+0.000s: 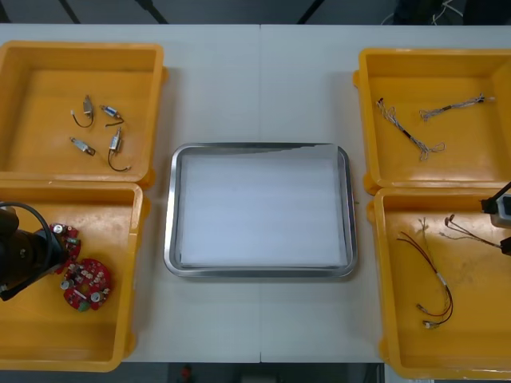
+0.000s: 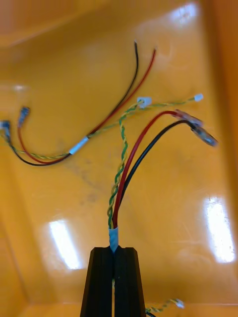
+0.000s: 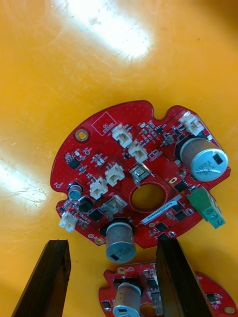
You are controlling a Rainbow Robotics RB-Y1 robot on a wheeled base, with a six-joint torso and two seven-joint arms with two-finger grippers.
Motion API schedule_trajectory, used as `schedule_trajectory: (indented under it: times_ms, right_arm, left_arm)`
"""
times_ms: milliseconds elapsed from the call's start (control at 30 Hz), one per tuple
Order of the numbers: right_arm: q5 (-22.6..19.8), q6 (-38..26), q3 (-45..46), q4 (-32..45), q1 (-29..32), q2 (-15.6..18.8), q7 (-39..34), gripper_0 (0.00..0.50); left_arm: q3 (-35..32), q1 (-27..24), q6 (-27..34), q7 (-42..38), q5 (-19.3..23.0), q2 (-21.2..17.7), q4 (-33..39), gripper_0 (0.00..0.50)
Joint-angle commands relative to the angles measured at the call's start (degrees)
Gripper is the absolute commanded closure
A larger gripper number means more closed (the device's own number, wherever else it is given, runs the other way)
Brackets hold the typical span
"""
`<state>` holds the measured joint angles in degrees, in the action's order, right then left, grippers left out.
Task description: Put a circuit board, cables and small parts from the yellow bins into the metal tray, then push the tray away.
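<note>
While my right gripper (image 2: pixel 115 251) is clamped on a cable bundle (image 2: pixel 121 168) of red, black and twisted green-yellow wires inside the near right bin (image 1: pixel 399 319), my left gripper (image 3: pixel 111 243) hangs wide apart over a red circuit board (image 3: pixel 144 173) in the near left bin (image 1: pixel 48 335). Board's white label: print unreadable. Metal tray (image 1: pixel 169 231): between the bins, white inside.

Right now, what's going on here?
The right end effector is shut on the taped middle of a cable in the near right bin. The left end effector is open over a board in the near left bin, with a second board beside it. The tray holds nothing yet.
</note>
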<state>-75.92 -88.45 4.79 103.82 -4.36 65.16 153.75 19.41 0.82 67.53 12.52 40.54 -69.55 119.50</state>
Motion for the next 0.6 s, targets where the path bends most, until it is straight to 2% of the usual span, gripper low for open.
schedule_trajectory:
  times_ms: [33,267,600]
  right_arm:
    - [-4.2,-3.1,3.6,1.2,-1.4,1.8,-2.1,0.5]
    - [-6.4,-5.4,4.4,2.4,-2.5,1.8,-9.8,0.5]
    - [-6.4,-8.7,5.8,11.3,-4.4,1.7,-28.9,0.5]
  left_arm:
    - [1.0,-1.3,-1.0,-2.0,-0.8,0.6,-0.7,0.0]
    - [2.0,-1.4,-2.8,-1.9,-0.9,0.6,-1.7,0.0]
    - [2.0,-1.4,-2.8,-1.8,-0.9,0.6,-1.7,0.0]
